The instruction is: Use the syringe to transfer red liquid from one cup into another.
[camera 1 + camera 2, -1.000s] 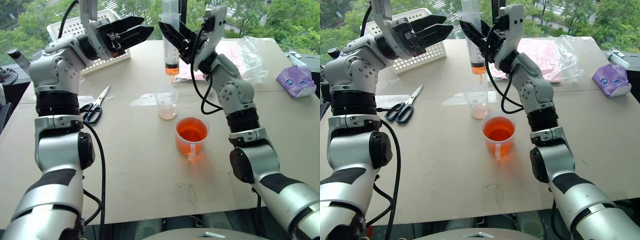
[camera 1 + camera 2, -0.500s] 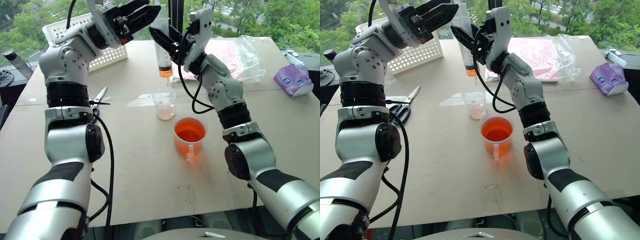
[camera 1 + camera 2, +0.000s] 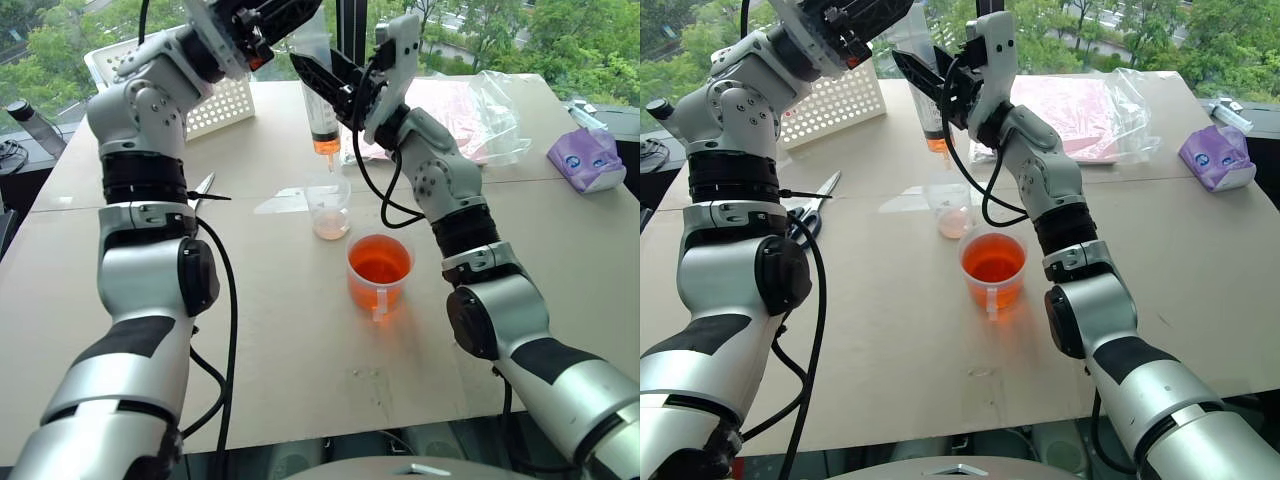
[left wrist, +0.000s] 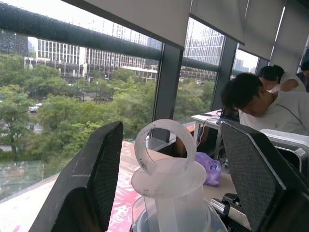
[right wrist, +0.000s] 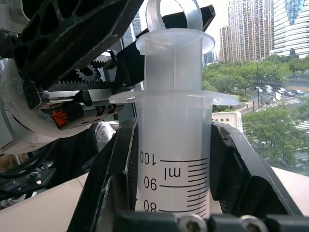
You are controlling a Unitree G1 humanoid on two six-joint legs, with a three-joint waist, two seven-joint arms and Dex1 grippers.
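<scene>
My right gripper (image 3: pixel 322 78) is shut on the barrel of the syringe (image 3: pixel 322 115) and holds it upright, also in the right wrist view (image 5: pixel 173 130). A little red liquid (image 3: pixel 326 146) sits at the syringe's lower end. Its tip hangs just above the smaller cup (image 3: pixel 329 205), which holds a thin pale layer. The wider cup (image 3: pixel 380 272), with a white strip, stands nearer and holds deep orange-red liquid. My left gripper (image 3: pixel 290 12) is open up at the plunger; in the left wrist view its fingers (image 4: pixel 91 169) flank the plunger's ring (image 4: pixel 166 145) without touching it.
Scissors (image 3: pixel 203 190) lie partly behind my left arm. A white basket (image 3: pixel 215 100) stands at the back left. A plastic bag with a pink sheet (image 3: pixel 470 105) and a purple pack (image 3: pixel 590 160) lie at the back right. People sit beyond the table's right side (image 4: pixel 260 101).
My left gripper has risen and swung right, from beside the syringe to around its plunger top. The right gripper still holds the syringe over the smaller cup.
</scene>
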